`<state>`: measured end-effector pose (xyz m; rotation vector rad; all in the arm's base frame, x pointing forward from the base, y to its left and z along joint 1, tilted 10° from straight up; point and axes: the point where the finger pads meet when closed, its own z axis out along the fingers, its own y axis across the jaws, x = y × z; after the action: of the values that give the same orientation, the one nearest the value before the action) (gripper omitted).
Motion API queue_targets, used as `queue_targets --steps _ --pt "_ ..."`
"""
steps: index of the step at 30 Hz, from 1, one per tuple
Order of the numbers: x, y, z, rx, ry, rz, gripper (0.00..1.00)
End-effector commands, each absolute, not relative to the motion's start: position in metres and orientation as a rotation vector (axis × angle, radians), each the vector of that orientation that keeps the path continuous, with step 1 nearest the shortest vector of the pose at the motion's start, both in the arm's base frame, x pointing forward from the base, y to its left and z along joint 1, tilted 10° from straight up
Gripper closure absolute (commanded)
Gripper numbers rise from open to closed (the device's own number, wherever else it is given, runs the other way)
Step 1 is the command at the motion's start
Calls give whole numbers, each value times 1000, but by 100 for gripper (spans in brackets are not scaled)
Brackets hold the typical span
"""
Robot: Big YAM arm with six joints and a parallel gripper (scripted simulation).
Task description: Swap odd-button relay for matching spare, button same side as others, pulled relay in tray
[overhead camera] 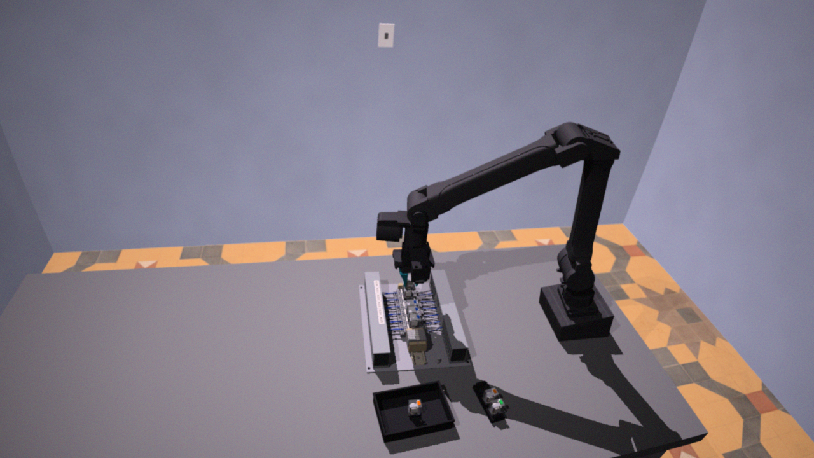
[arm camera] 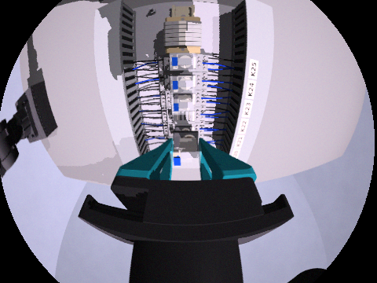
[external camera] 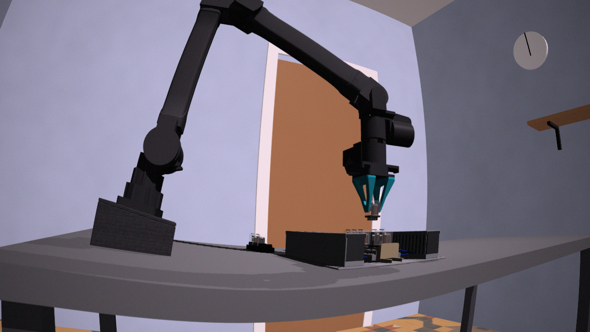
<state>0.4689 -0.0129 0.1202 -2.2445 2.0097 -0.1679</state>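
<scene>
Jaws of the gripper (external camera: 373,209) (arm camera: 186,147) closed on the blue-button relay (external camera: 374,209) (arm camera: 185,161), held above the relay row (overhead camera: 413,312) (arm camera: 184,83); beyond the row's terminal-block end, tray (overhead camera: 378,420) with orange-button relay (overhead camera: 414,408), and, beside the tray, rack (overhead camera: 498,420) (external camera: 260,247) bearing orange- and green-button spares (overhead camera: 496,401).

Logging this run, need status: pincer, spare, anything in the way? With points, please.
Pincer (external camera: 374,209) (arm camera: 185,142) shut on blue-button relay (external camera: 374,209) (arm camera: 186,165), held above the row. Orange-button relay (overhead camera: 414,408) in tray (overhead camera: 385,437). No obstruction visible beneath; socket partly hidden.
</scene>
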Motion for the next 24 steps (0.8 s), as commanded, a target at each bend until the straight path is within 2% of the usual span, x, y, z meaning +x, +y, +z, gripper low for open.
queue_targets --steps 1,24 --pt "474 -15 127 -2239 2004 -169 100" --pt "486 -15 148 -2200 1966 -254 100"
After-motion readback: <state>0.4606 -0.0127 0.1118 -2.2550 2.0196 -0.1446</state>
